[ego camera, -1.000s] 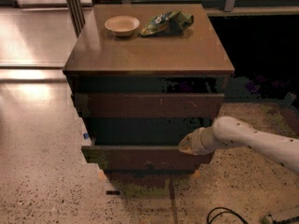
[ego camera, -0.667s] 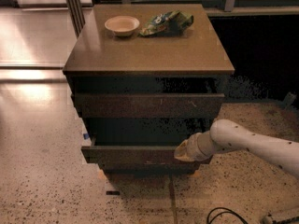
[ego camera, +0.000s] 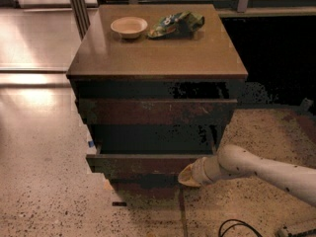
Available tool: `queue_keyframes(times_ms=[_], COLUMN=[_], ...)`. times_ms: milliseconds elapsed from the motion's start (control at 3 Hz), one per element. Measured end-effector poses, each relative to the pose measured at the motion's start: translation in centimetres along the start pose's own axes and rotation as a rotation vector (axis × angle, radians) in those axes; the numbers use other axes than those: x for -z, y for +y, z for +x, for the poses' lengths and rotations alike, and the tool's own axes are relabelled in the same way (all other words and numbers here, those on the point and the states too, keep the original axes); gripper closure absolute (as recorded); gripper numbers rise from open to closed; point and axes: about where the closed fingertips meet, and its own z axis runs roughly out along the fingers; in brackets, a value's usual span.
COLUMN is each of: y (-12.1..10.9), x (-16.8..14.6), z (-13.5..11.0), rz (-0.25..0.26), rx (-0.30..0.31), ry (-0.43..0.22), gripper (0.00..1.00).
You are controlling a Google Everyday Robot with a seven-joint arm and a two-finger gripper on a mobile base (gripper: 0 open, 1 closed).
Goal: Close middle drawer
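**Middle drawer standing out, gripper set at its front**

The middle drawer [ego camera: 140, 163] is seen pulled out from the dark wooden cabinet [ego camera: 79, 90], its plain front standing well forward of the cabinet body. Above it, the taller top drawer front [ego camera: 153, 111] is also set a little forward, with a dark gap shown between the two. Below, the lowest front [ego camera: 143, 185] is largely shadowed by the middle drawer.

The gripper [ego camera: 188, 176] is placed low at the right part of the middle drawer's front, its pale tip at or just beside the wood; actual contact cannot be made out. The white arm [ego camera: 261, 169] is extended to it from the lower right. The gripper is pressed together.

On the cabinet's top surface [ego camera: 158, 56], a small pale bowl [ego camera: 129, 26] is set near the back, with a crumpled green bag [ego camera: 177, 23] just beside it on the right. A dark cable [ego camera: 236, 225] is seen on the speckled floor [ego camera: 44, 181].
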Motion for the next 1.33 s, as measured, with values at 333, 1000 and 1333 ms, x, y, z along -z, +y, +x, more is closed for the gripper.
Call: queue_keyframes(times_ms=[333,1000,1333], y=[-1.3,-5.7,-7.7], x=[-0.9,-1.0,-0.3], z=[0.3,0.9,1.3], rz=[0.025,0.111,0.139], rx=[0.022,0.109,0.144], ry=[0.005,0.012,0.010], gripper=[1.00,1.00,1.00])
